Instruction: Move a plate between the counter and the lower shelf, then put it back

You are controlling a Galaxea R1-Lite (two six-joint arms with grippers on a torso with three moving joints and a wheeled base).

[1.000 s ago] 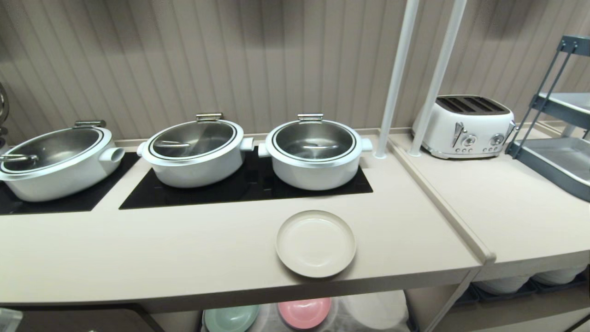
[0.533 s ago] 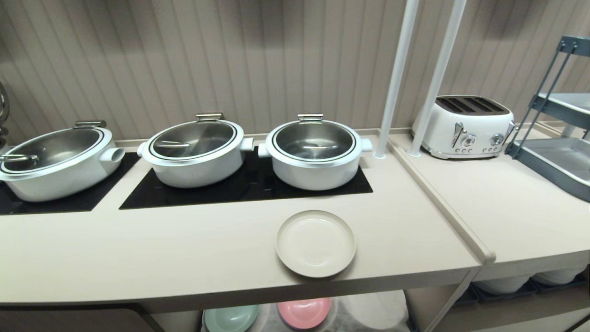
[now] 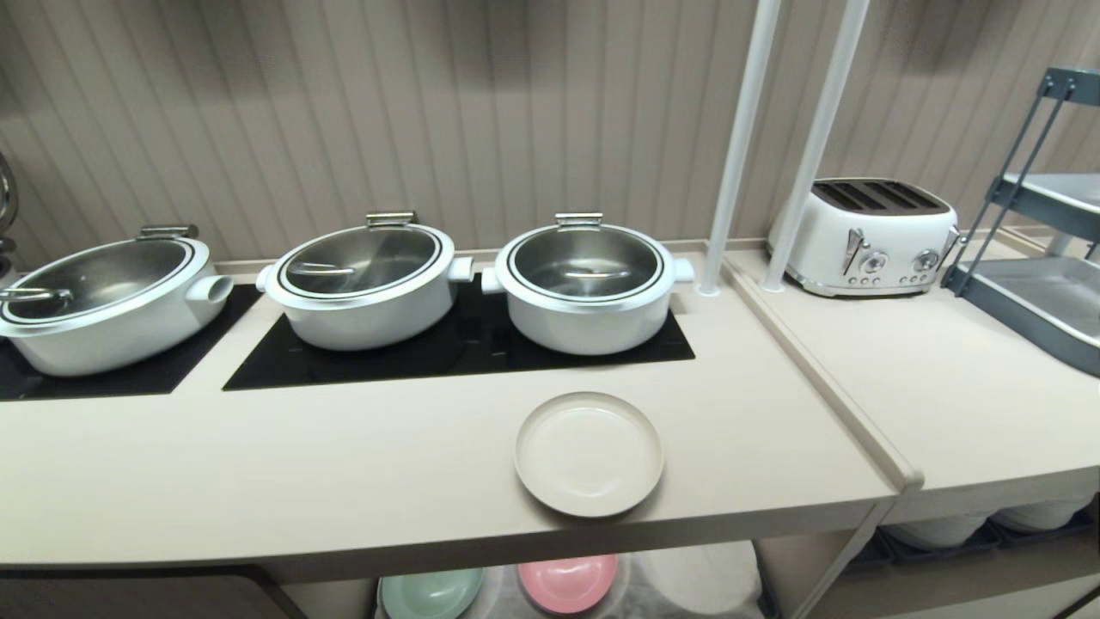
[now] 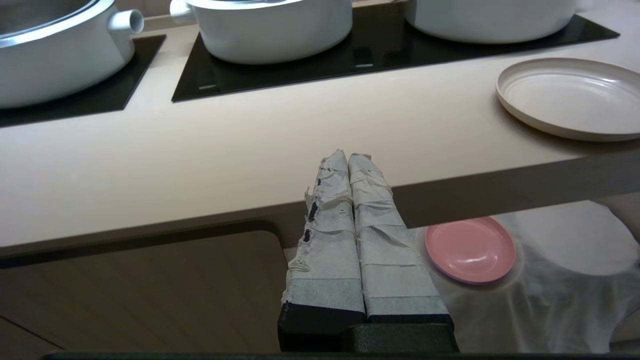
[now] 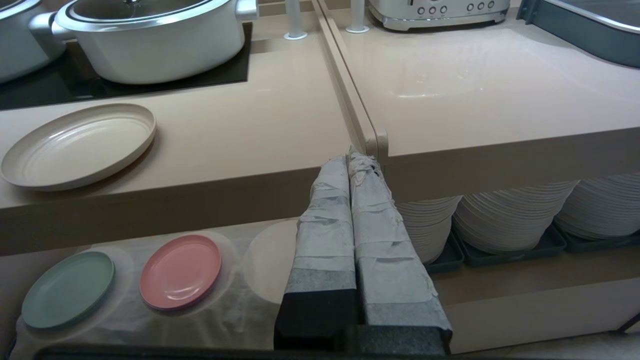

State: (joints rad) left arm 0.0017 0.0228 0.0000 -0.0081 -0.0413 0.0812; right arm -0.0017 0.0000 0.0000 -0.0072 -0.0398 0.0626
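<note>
Left gripper (image 4: 349, 156) hangs below the front edge of the counter (image 3: 344, 481), its taped fingers pressed together on nothing; the right gripper (image 5: 348, 156) is likewise closed and empty, parked low before the seam with the toaster's top. Seen from the head, the plate (image 3: 589, 454) lies flat at about six o'clock on the counter, just inside the front edge, with a white pot (image 3: 587, 288) behind it at twelve. One risk, as I judge it: the plate sits so near the lip that a closed gripper rising under the overhang could nudge it off, or a shallow pinch on the low rim could let it tip. Only the wrist views show the grippers, and they show far more of the lower shelf (image 5: 240, 305) with its white cloth, the pink plate (image 5: 180, 272) and green plate (image 5: 68, 289).
</note>
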